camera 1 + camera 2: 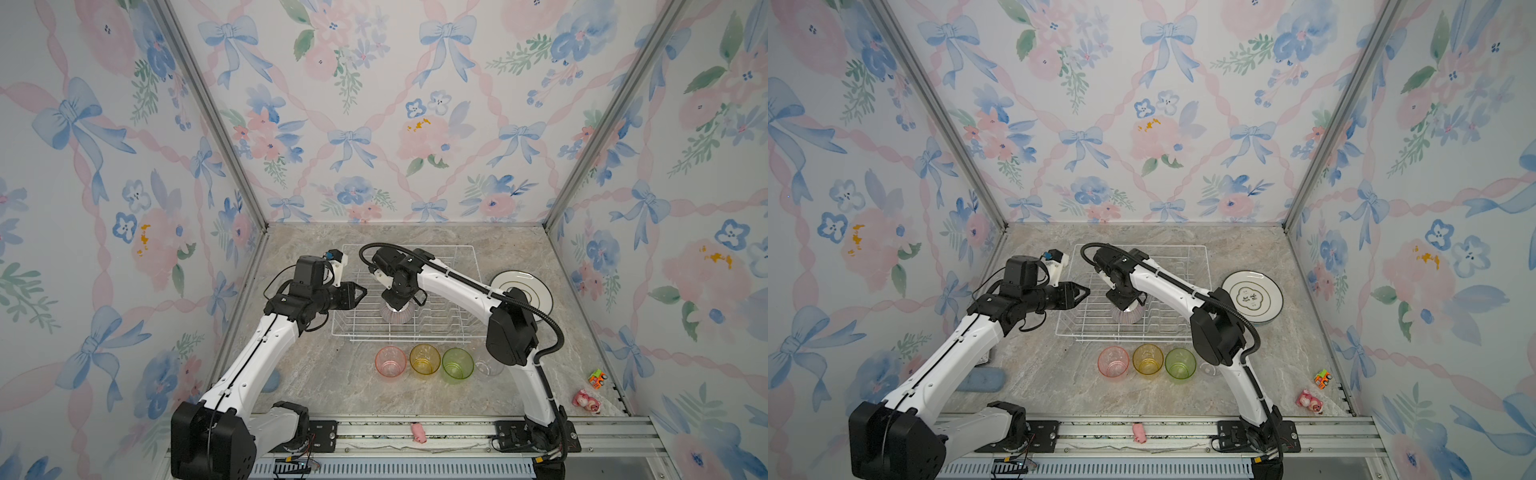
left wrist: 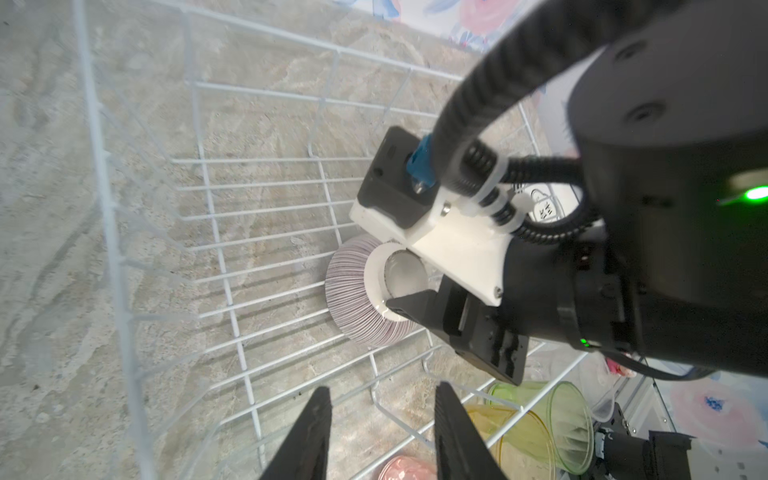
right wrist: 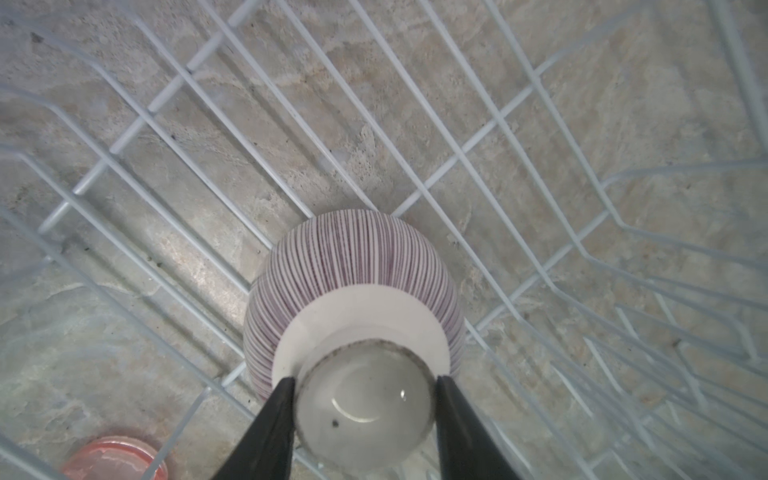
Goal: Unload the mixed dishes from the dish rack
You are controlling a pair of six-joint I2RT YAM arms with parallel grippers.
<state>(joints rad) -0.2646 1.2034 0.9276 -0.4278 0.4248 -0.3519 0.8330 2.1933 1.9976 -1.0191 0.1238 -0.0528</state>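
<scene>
Clamping the white foot of the upturned pink-striped bowl [image 3: 353, 257], the right gripper [image 3: 365, 380] has a finger pressed on either side; the bowl sits directly beneath it, inside the dish rack [image 1: 415, 332]. The left gripper [image 2: 382, 388] hovers just left of it, jaws apart, empty. The plate stack [image 1: 1252, 297] lies outside the rack, right of the right gripper. Its centre emblem carries dark characters, too small to read.

Marbled worktop [image 1: 332, 386] under my jaws; well off to their right, a toy car [image 1: 597, 378] near a pink figurine [image 1: 586, 401].
</scene>
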